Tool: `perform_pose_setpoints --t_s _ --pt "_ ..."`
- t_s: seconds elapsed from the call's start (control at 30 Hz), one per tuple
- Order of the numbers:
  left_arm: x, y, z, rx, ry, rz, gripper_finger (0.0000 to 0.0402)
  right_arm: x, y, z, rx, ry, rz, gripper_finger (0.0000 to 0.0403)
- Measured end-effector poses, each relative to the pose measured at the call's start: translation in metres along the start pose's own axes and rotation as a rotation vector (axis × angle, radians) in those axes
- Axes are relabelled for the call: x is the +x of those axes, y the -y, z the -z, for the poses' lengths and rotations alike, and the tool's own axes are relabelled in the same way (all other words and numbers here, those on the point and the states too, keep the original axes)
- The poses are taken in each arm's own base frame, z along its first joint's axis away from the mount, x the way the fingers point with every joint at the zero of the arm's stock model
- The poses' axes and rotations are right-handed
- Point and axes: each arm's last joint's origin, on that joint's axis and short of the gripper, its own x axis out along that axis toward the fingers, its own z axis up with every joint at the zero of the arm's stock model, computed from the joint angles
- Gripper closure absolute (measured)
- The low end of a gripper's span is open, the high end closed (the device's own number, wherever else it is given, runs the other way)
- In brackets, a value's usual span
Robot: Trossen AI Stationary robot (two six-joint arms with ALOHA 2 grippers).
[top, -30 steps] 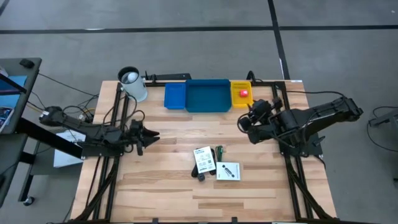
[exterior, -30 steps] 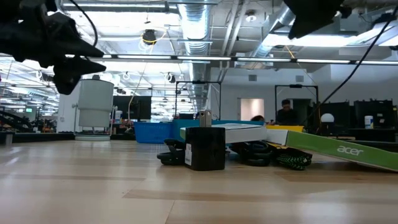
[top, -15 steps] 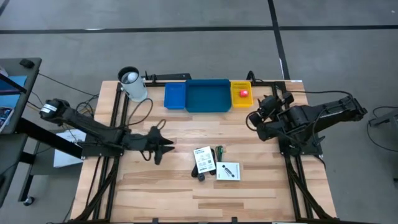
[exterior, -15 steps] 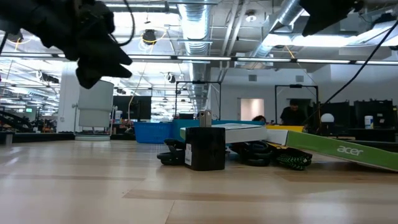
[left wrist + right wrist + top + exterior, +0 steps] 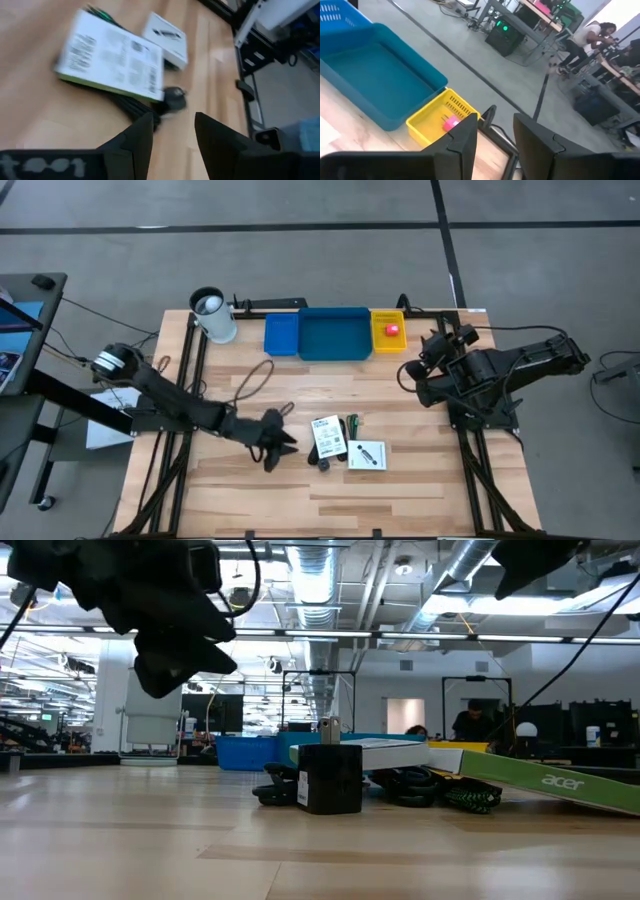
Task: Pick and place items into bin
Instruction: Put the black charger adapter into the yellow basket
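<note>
Cables [image 5: 352,424] mostly hidden under packets [image 5: 327,437]; black piece [image 5: 322,465] too small.

An open industrial lab or workshop. Beyond the wooden table [image 5: 120,840] run exposed ceiling ducts [image 5: 312,580] and strip lights [image 5: 500,605]. Past the right hand [image 5: 492,137] lies a grey concrete floor [image 5: 470,55], with workbenches [image 5: 530,15] carrying electronics, where a seated person [image 5: 590,37] works.

trays [image 5: 334,335]: 3 | white packets [image 5: 328,437]: 2 | red block [image 5: 391,330]: 1 | cup [image 5: 213,315]: 1
</note>
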Motion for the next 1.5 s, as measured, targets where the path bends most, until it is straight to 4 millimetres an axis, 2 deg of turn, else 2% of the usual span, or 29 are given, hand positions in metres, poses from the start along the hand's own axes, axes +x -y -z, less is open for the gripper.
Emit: perform_pose_setpoints --t_s 0.27,0.4,0.67,0.83,1.0,1.23,1.5 --pt "0.040 0.034 0.028 -0.165 -0.038 0.087 0.0266 -0.003 0.013 0.001 0.018 0.046 0.020 0.0283" --pt "0.050 0.042 0.041 -0.224 0.005 0.173 0.0266 -0.008 0.024 0.004 0.049 0.069 -0.012 0.0283" --pt "0.054 0.049 0.053 -0.231 0.010 0.234 0.0266 -0.018 0.044 0.012 0.097 0.115 -0.105 0.0283" --pt "0.053 0.050 0.055 -0.192 -0.065 0.299 0.0268 -0.021 0.051 0.015 0.129 0.108 -0.158 0.0283" --pt "0.045 0.043 0.058 -0.196 -0.048 0.368 0.0277 -0.021 0.048 0.013 0.158 0.087 -0.196 0.0283" --pt "0.034 0.029 0.063 -0.263 0.063 0.371 0.0280 -0.022 0.041 0.010 0.177 0.083 -0.212 0.0283" --pt "0.031 0.004 0.057 -0.305 0.106 0.353 0.0241 -0.023 0.036 0.010 0.157 0.050 -0.245 0.0283"
